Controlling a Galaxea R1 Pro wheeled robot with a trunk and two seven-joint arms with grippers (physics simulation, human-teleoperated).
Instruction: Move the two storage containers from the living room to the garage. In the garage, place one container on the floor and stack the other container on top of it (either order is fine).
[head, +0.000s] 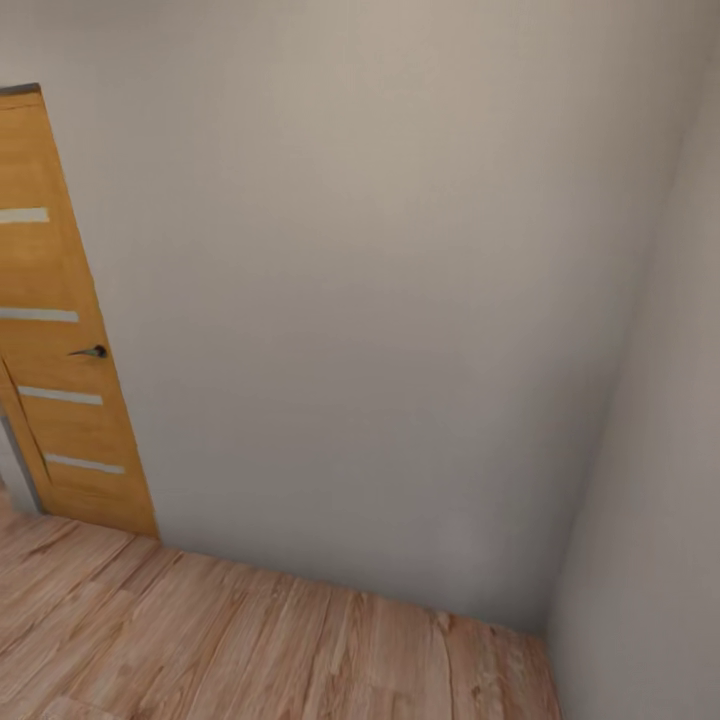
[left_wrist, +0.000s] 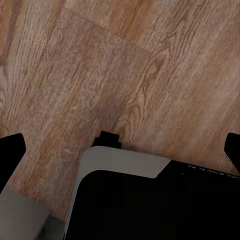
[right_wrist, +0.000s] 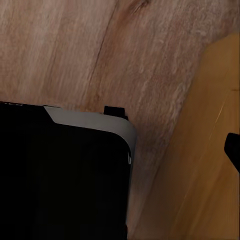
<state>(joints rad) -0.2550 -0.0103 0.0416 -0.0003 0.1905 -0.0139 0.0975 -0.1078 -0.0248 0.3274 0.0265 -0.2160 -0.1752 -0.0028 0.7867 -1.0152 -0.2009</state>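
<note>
So right now the head camera is basically staring at a corner: a big plain grey-white wall (head: 380, 300) straight ahead, another wall (head: 650, 500) meeting it on the right, and pale wood plank flooring (head: 250, 640) running along the bottom. Over at the left edge there's an orange wooden door (head: 55, 330) with a few pale horizontal strips set into it and a small dark lever handle (head: 92, 351). It looks shut, sitting flush in its frame. The left wrist camera looks down at the same kind of wood flooring (left_wrist: 100, 75), with the robot's own black-and-grey base (left_wrist: 150, 200) taking up the lower part of the picture. Two dark fingertips (left_wrist: 11, 150) poke in at opposite edges of that picture, so the left hand (left_wrist: 120, 150) is spread wide with nothing between the fingers, just bare floor showing through the gap. On the right wrist camera you get the base again (right_wrist: 65, 175), wood floor (right_wrist: 100, 50), and a smooth orange wooden surface (right_wrist: 200, 165) close beside it, which I'd take for a door. Only one dark fingertip (right_wrist: 233, 150) shows at the edge there, so I honestly can't tell how far open the right hand is. The bins can't be placed from these pictures.
</note>
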